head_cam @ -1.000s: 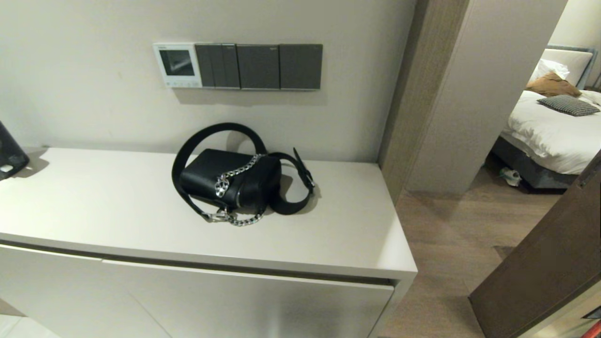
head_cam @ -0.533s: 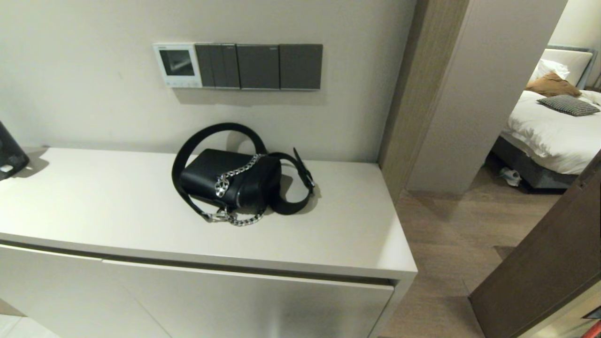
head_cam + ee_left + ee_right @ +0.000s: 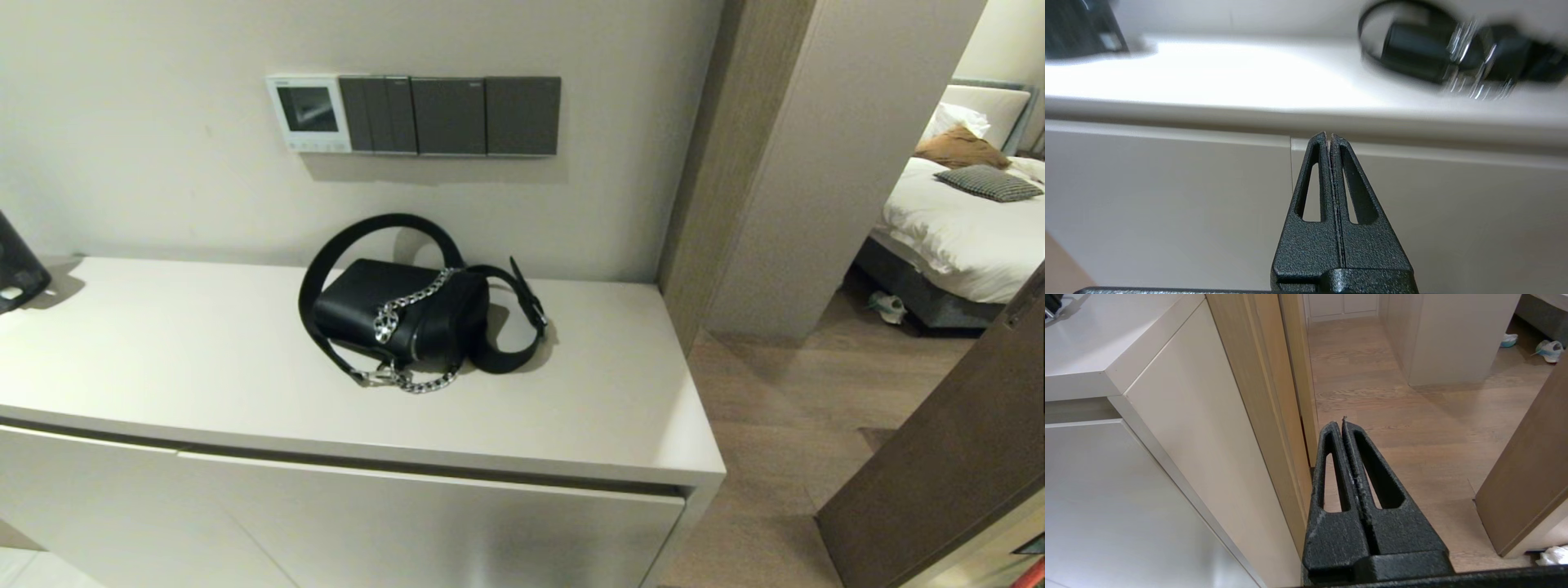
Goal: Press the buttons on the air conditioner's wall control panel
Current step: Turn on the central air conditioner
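The wall control panel [image 3: 308, 113] is a small white square with a dark screen, mounted on the wall above the cabinet, left of three dark grey switch plates [image 3: 450, 115]. Its row of tiny pale buttons [image 3: 317, 146] runs along its lower edge. Neither gripper shows in the head view. My left gripper [image 3: 1328, 135] is shut and empty, low in front of the cabinet doors, its tips just below the cabinet top's edge. My right gripper [image 3: 1342, 422] is shut and empty, beside the cabinet's right end, over the wooden floor.
A black handbag [image 3: 400, 314] with a strap and silver chain lies on the cabinet top [image 3: 163, 359], below the switches; it also shows in the left wrist view [image 3: 1421, 51]. A dark object [image 3: 18, 265] stands at the cabinet's far left. A doorway to a bedroom opens at the right.
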Controlling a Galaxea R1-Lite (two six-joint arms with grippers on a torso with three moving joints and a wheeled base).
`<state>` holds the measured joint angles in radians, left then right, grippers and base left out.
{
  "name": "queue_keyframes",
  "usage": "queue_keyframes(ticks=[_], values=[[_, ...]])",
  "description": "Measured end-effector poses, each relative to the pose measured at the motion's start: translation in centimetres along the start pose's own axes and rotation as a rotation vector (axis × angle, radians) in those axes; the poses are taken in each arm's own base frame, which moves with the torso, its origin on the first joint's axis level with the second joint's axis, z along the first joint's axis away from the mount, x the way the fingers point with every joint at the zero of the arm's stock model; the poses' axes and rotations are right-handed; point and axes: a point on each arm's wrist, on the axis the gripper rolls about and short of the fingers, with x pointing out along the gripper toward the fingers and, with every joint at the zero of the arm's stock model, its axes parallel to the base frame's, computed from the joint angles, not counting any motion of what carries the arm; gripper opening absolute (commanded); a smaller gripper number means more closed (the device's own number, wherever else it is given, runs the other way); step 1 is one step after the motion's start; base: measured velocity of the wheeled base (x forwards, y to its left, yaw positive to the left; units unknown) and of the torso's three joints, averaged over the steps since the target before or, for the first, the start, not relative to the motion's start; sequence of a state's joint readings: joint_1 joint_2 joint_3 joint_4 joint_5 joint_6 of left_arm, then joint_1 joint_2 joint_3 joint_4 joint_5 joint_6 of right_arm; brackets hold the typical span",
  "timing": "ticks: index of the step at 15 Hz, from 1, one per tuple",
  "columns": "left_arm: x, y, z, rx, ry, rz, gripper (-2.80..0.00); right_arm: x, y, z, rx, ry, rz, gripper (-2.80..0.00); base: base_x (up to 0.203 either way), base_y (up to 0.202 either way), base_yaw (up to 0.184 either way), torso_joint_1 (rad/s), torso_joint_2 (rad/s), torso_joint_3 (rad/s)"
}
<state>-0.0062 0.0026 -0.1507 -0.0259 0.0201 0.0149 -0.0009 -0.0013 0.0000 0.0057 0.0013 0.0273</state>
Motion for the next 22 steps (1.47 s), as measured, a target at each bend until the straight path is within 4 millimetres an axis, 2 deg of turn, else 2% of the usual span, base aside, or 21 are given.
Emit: queue_keyframes(ticks=[3,5,8,12,15,17,22], values=[[-0.8,0.0,4.7,0.0,-0.071,-0.027,-2.8,0.0,0.0,0.0,0.0,0.0,0.0,-2.8,0.0,0.0,0.0,0.0,0.0,0.0],[-0.6,0.1,8.2,-0.003,-0.105,-0.049,-2.8,0.0,0.0,0.0,0.0,0.0,0.0,-2.8,0.0,0.0,0.0,0.0,0.0,0.0],[1.8,0.2,13.4,-0.02,-0.098,-0.141,-2.8,0.0,0.0,0.0,0.0,0.0,0.0,-2.8,0.0,0.0,0.0,0.0,0.0,0.0],[8.4,-0.3,18.2,-0.036,-0.013,-0.212,-2.8,0.0,0.0,0.0,0.0,0.0,0.0,-2.8,0.0,0.0,0.0,0.0,0.0,0.0],[15.0,-1.0,20.3,-0.041,0.033,-0.235,-2.8,0.0,0.0,0.0,0.0,0.0,0.0,-2.8,0.0,0.0,0.0,0.0,0.0,0.0],[19.2,-1.6,20.9,-0.042,0.044,-0.257,-2.8,0.0,0.0,0.0,0.0,0.0,-0.001,-2.8,0.0,0.0,0.0,0.0,0.0,0.0],[27.3,-3.4,19.9,-0.061,0.103,-0.332,-2.8,0.0,0.0,0.0,0.0,0.0,-0.001,-2.8,0.0,0.0,0.0,0.0,0.0,0.0]])
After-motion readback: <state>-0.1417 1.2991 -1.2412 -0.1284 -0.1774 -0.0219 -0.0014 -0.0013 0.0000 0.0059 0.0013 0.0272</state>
